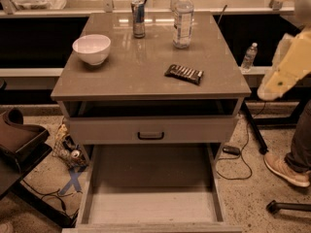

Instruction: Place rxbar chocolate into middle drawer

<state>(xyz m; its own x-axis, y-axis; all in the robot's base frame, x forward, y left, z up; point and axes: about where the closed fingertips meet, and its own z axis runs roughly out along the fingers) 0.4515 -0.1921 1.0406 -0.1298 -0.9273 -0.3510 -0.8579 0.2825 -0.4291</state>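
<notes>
1. One grey cabinet (146, 81) fills the middle of the view. Four things stand or lie on its flat top.
2. One middle drawer (150, 205) is pulled out at the bottom of the view, showing a pale floor and low side walls. Above it is one drawer front (194, 130) with a small dark handle, and above that a dark slot under the top.
3. One gripper (274, 84), pale cream, hangs at the right edge of the view, off the cabinet's right side and well above its top. I cannot tell whether it is spread or pressed together.
4. One white bowl (91, 48) sits on the left of the top.
5. Two clear bottles: a water bottle (182, 18) stands upright at the back of the top, and a smaller bottle (249, 57) stands on the ledge to the right of the cabinet.
6. One can (139, 18) stands upright at the back, left of the water bottle.
7. One rxbar chocolate (183, 74) lies flat on the front right part of the top, outside the drawer. It is left of the gripper and well apart from it.
8. Cut off or hard to make out:
   - The bottom edge of the view crops the drawer's front.
   - The arm above the gripper runs out of view.
   - Only a leg and one shoe (286, 169) of a person show at the right.
   - The inside of the slot is too dark to read.
</notes>
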